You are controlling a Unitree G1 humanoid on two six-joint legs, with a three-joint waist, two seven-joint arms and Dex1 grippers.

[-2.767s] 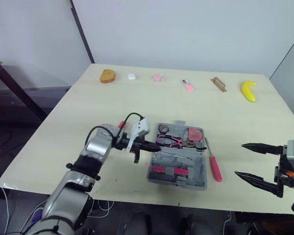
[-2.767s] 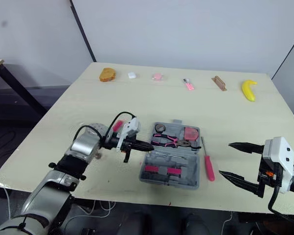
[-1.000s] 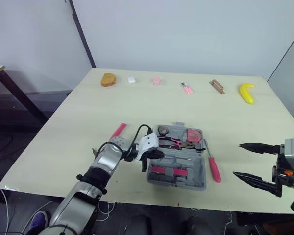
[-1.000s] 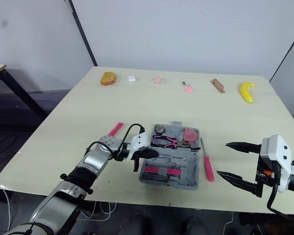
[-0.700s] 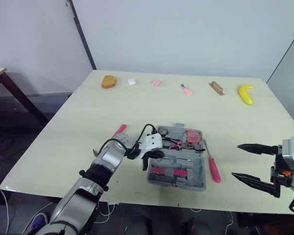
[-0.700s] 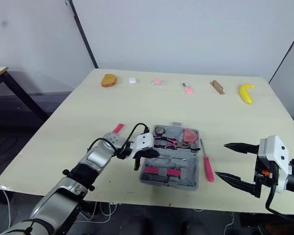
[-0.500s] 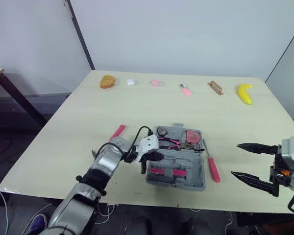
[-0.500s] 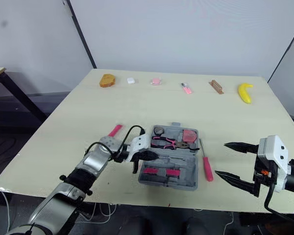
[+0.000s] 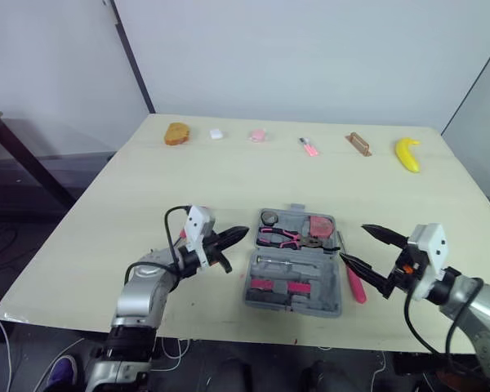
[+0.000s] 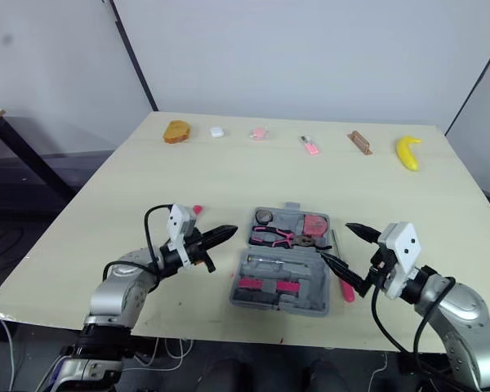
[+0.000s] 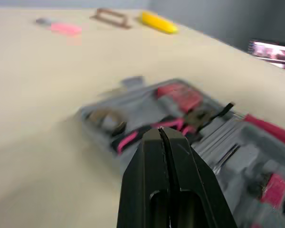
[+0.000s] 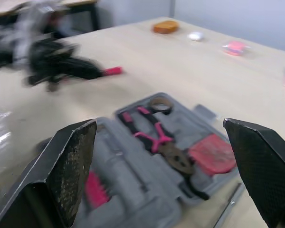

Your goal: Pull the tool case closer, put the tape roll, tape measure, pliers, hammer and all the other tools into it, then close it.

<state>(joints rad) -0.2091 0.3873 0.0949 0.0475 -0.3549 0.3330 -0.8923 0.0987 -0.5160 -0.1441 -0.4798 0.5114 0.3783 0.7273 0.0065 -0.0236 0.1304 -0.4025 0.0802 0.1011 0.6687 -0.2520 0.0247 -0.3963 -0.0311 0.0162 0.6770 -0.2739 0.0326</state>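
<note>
The open grey tool case [image 9: 296, 263] lies between the two grippers (pliers [image 9: 282, 237] already inside). The left gripper [image 9: 238, 234], fingers pressed together, points at it from just beside; the right gripper [image 9: 355, 245], spread wide, hovers over the pink screwdriver [image 9: 358, 290] at the case's other side

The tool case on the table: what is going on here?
The robot is packing the open tool case. The pliers, the tape roll and a red tape measure lie inside it. The left gripper, shut and empty, points at the case from its left. The right gripper is open at the case's right edge, near a pink screwdriver on the table.
</note>
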